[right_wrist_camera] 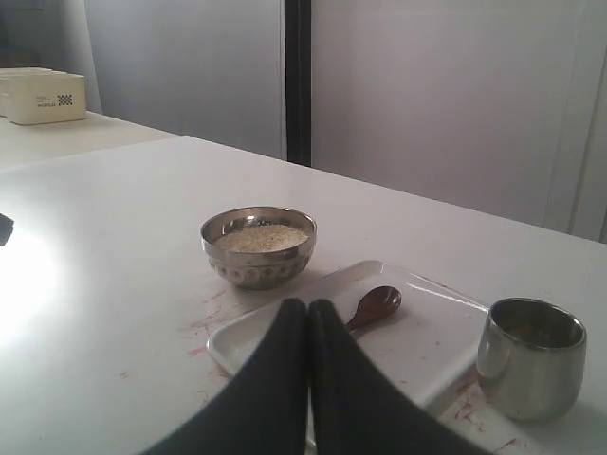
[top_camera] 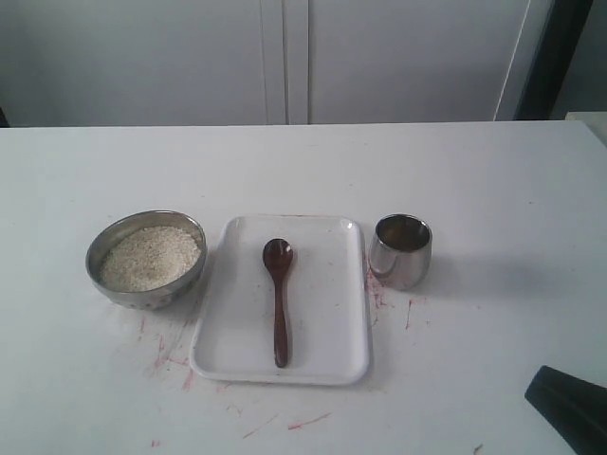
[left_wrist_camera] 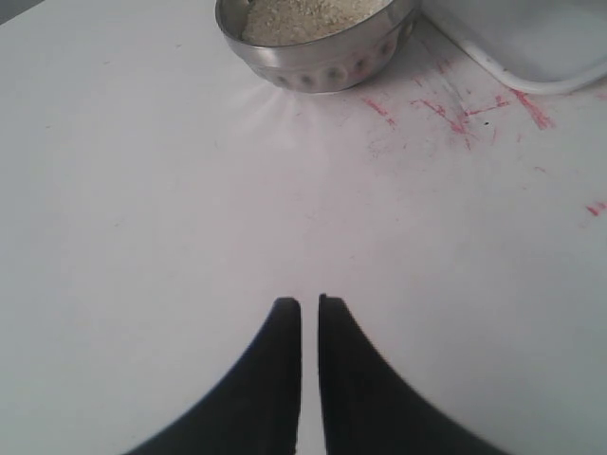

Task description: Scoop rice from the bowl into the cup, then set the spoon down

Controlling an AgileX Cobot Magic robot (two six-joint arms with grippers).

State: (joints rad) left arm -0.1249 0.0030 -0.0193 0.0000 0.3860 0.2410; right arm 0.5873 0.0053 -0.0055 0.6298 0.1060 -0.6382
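Observation:
The steel bowl (top_camera: 147, 258) stands left of a white tray (top_camera: 327, 284) and holds a heap of pale rice (top_camera: 150, 256). On the tray lies the dark wooden spoon (top_camera: 278, 294), head toward the far side. The shiny cup (top_camera: 400, 250) stands just right of the tray. My right gripper (top_camera: 545, 387) shows only as a dark tip at the lower right corner, far from everything. In its wrist view it (right_wrist_camera: 309, 305) is shut and empty, facing the spoon (right_wrist_camera: 376, 305), bowl (right_wrist_camera: 258, 248) and cup (right_wrist_camera: 529, 358). My left gripper (left_wrist_camera: 309, 301) hovers over bare table short of the bowl (left_wrist_camera: 318, 43), fingers together and empty.
Red scribble marks (top_camera: 171, 355) stain the table around the tray's front and near the cup. White boxes (right_wrist_camera: 43, 95) sit on a separate surface far off in the right wrist view. Pale panels (top_camera: 285, 57) back the table's far edge.

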